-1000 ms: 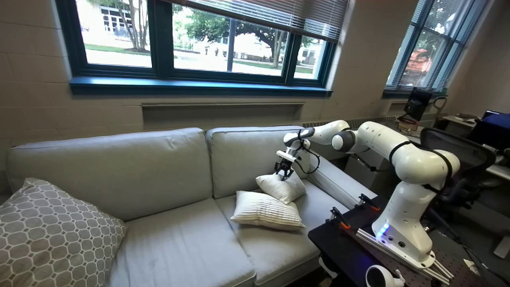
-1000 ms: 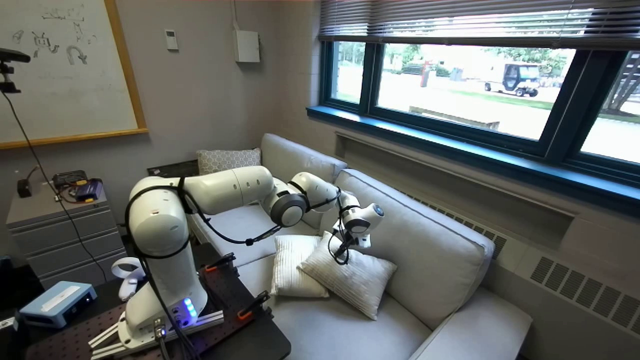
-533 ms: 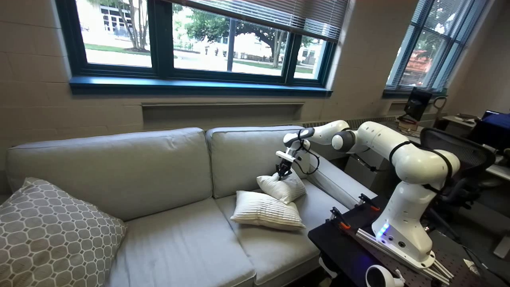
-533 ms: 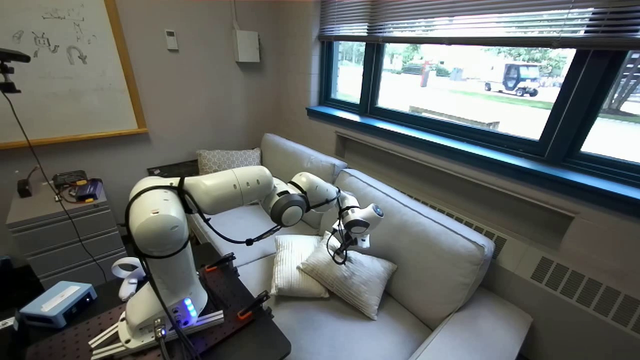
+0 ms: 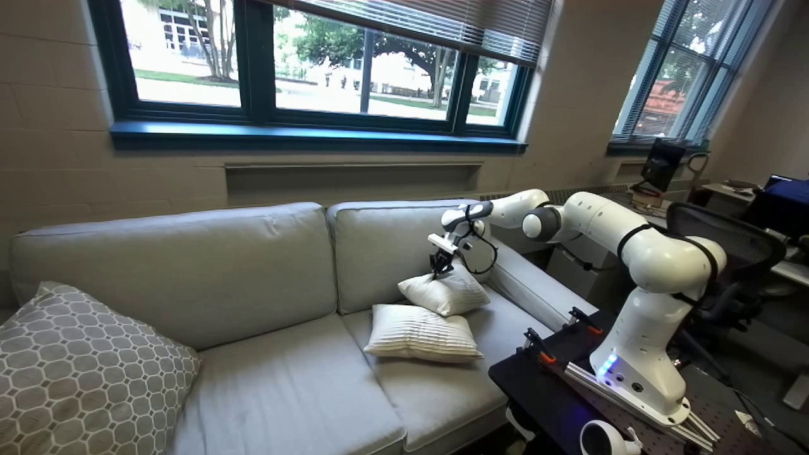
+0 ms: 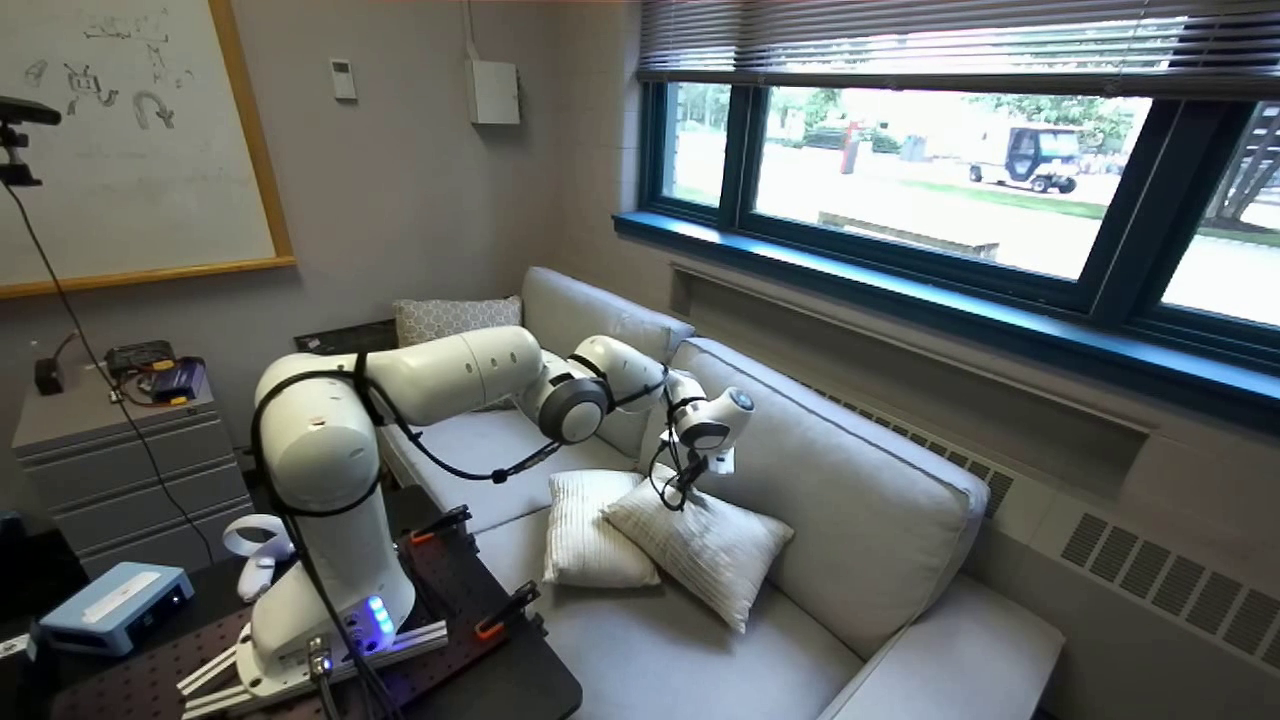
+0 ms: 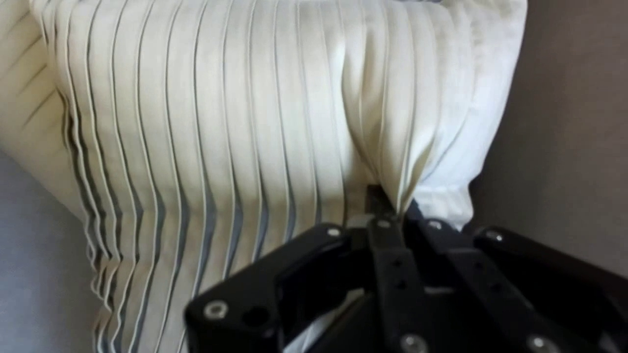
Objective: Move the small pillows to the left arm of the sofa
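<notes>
Sofa (image 5: 284,385): small pillow (image 5: 442,296) caught by gripper (image 7: 398,208)

The frame crops a patterned pillow (image 5: 95,373) in an exterior view. In an exterior view the small pillow, before the backrest (image 6: 830,500), long axis slanting down rightward, partly hides a second pillow (image 6: 588,540). Its underside is hidden. The gripper is clamped on its cloth, fingertips (image 7: 377,200) partly buried.

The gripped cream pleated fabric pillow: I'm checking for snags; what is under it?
The gripped pillow overlaps the other cream pleated pillow; light grey fabric sofa seat shows around them. Whatever touches the gripped one's underside is covered.
</notes>
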{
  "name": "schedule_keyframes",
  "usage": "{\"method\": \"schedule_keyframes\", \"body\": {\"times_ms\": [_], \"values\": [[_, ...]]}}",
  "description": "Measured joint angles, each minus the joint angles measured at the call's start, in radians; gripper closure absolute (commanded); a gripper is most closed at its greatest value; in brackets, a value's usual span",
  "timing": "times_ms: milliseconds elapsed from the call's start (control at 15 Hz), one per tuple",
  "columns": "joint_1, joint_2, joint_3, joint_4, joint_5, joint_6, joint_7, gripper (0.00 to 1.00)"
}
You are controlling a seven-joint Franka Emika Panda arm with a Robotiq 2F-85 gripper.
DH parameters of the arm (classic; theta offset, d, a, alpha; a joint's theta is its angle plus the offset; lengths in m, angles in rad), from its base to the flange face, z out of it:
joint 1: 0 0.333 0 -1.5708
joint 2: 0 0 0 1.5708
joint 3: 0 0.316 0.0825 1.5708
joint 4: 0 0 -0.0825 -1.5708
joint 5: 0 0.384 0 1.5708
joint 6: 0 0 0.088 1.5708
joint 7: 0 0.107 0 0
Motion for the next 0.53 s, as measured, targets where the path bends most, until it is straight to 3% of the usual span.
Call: {"method": "schedule_keyframes", "body": {"times_ms": [333,533], "values": [[0.075,-0.029,-0.034,-0.013,-0.006,0.262,0.122,0.99],[0.114,-0.078,-0.080,-0.121,0.001,0.474,0.199,0.99]]}}
